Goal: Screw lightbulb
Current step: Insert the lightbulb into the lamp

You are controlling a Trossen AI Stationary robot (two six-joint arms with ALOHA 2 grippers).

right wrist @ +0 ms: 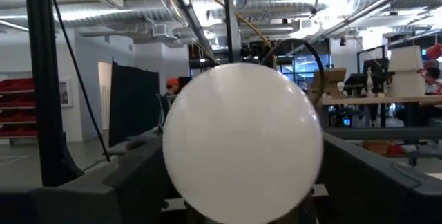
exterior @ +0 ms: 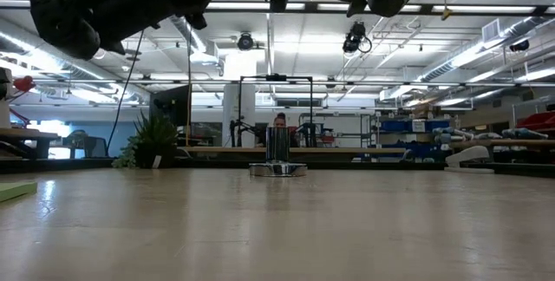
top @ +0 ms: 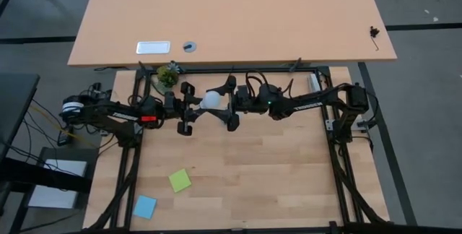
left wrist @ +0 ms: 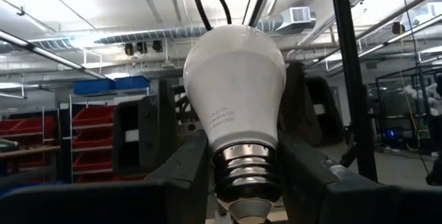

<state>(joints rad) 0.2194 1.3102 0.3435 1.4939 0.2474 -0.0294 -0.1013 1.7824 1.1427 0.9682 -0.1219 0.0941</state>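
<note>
Lightbulb: I've got the lightbulb (top: 211, 100) up in the air between the two arms, above the far part of the wooden table (top: 245, 169), white globe toward the right arm.

Left gripper: my left gripper (top: 189, 109) is clenched on the bulb's metal screw base; in the left wrist view I see the threads of the lightbulb (left wrist: 237, 106) pinched between the two dark fingers (left wrist: 185, 172), globe sticking out ahead.

Right gripper: my right gripper (top: 232, 104) faces the left one, fingers spread wide on either side of the globe. From the right wrist view the white dome (right wrist: 242, 141) fills the middle and a dark finger (right wrist: 131, 175) stands off to each side. I can't tell if they touch the glass, so I call it released.

Socket: low view gives me the round silver socket (exterior: 277, 164) standing on the table, well below both arms.

Elsewhere: green sticky note (top: 180, 180) and blue sticky note (top: 145, 206) lie on the near left part of the table; a small plant (top: 168, 74) sits at the far left corner.
</note>
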